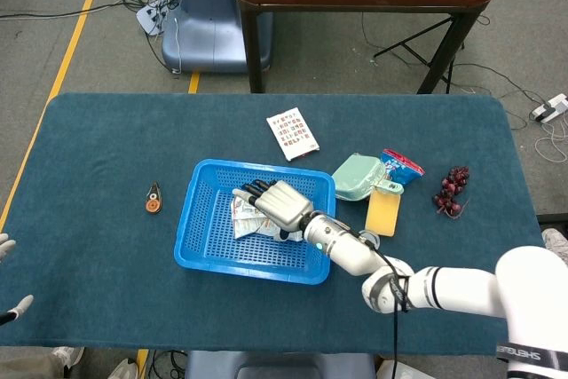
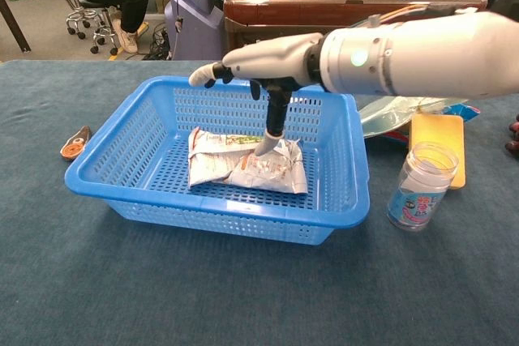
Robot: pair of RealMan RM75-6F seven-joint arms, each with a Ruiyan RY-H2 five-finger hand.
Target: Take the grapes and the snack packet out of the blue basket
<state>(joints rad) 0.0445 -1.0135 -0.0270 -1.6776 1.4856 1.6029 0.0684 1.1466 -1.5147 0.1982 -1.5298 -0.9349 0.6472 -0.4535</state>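
Note:
The blue basket sits mid-table with the white snack packet lying flat inside. My right hand hovers over the packet in the basket, fingers spread; its thumb points down toward the packet's top. It holds nothing. The dark red grapes lie on the cloth at the far right, outside the basket. Only the fingertips of my left hand show at the table's left edge, apart and with nothing between them.
Right of the basket stand a small glass jar, a yellow flat box, a green lidded container and a blue wrapper. A printed card lies behind the basket, an orange tool to its left.

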